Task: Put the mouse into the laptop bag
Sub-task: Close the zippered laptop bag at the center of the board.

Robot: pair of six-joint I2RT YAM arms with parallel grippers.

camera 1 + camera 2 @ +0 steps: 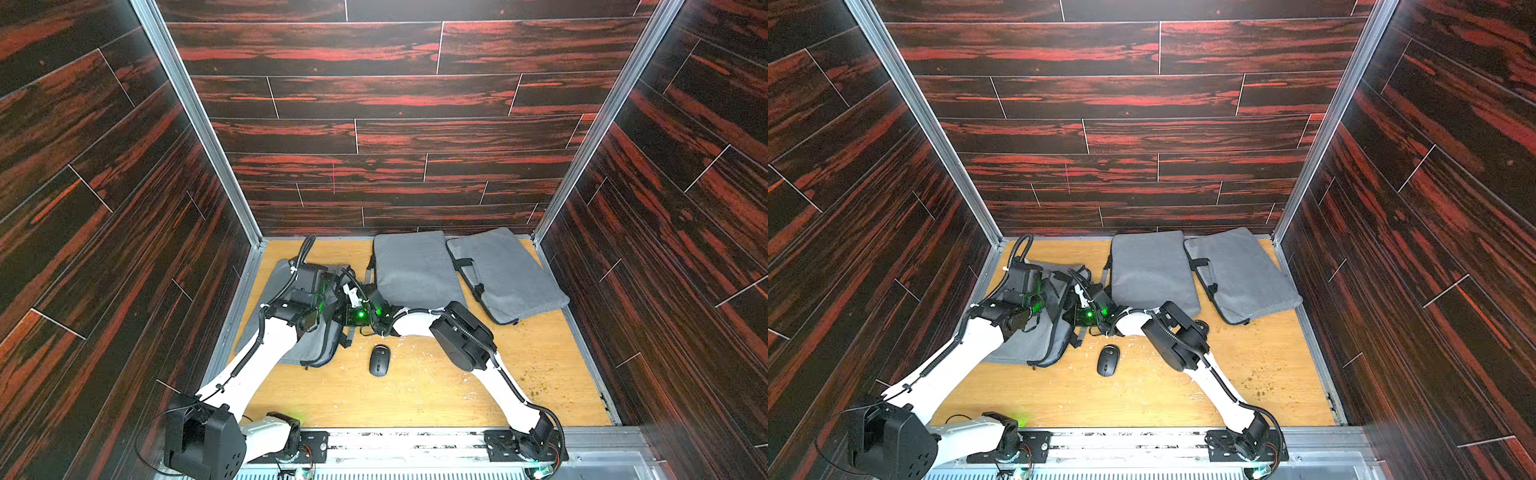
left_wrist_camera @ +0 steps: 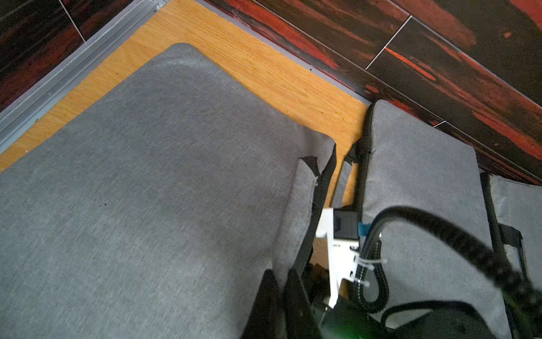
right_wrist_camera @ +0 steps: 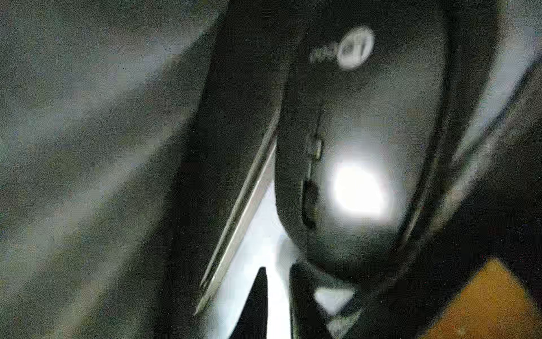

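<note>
While your left gripper (image 1: 330,297) is pinched together, seemingly on the black-trimmed rim of the soft laptop bag (image 2: 146,190), expect that mouth to sag if you let go. The mouse (image 1: 379,360) lies flat on the table (image 1: 415,395), just beside the bag's straps. It looks light, rigid and slick-shelled, so take it across its narrow flanks at mid-body. Your right gripper (image 1: 347,322) sits at the bag's mouth; its jaws are part shut, with a small gap (its wrist view shows a close-up mouse (image 3: 352,146) amid dark fabric, perhaps a different one).
</note>
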